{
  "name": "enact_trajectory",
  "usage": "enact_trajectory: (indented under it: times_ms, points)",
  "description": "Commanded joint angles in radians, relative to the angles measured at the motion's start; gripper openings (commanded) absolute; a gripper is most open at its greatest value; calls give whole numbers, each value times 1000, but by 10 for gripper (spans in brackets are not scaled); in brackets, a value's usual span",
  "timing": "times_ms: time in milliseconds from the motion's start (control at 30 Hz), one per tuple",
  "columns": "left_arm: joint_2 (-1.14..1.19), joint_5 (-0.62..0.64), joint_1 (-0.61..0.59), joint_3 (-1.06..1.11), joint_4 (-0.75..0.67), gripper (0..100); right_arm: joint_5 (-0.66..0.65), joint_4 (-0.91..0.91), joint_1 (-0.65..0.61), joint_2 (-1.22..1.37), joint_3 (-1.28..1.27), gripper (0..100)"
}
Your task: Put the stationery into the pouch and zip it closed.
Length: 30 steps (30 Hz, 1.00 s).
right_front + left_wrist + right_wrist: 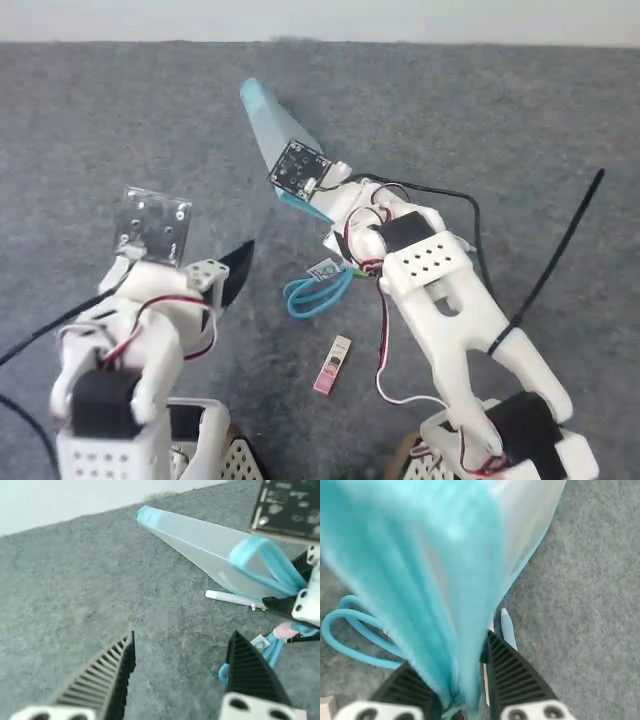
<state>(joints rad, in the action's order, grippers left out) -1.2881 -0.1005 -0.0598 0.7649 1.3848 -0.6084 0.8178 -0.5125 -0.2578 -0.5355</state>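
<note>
At mid-table, the pouch (270, 125) hangs tilted above the grey mat (120, 120). It is pinched along its teal zip edge by the right gripper (454, 660), whose jaws are clamped on the material. The left gripper (182, 637) hovers higher nearby, jaws spread wide, holding nothing. Near the pouch lie a white pen (232, 598), a blue cord loop (315, 292) and a small pink piece (332, 365).

Assessment: the pouch appears light, thin and limp, and its translucent panel is probably slick, so the thicker teal border offers the surer hold. The pen looks stiff and may roll; grip it mid-shaft.
</note>
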Motion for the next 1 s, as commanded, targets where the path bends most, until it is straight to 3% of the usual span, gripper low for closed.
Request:
enact_trajectory:
  times_ms: [0,500,833,967]
  points:
    - [-3,-17,-6,-101,55,282,-49,7,2,-48,-14,7]
    - [-2,31,0,148,-210,282,-66,62,-186,-102,-37,8]
    - [-3,34,5,151,-212,282,-69,58,-194,-91,-37,8]
    - [-54,34,52,116,-147,282,-71,56,-193,-91,-37,8]
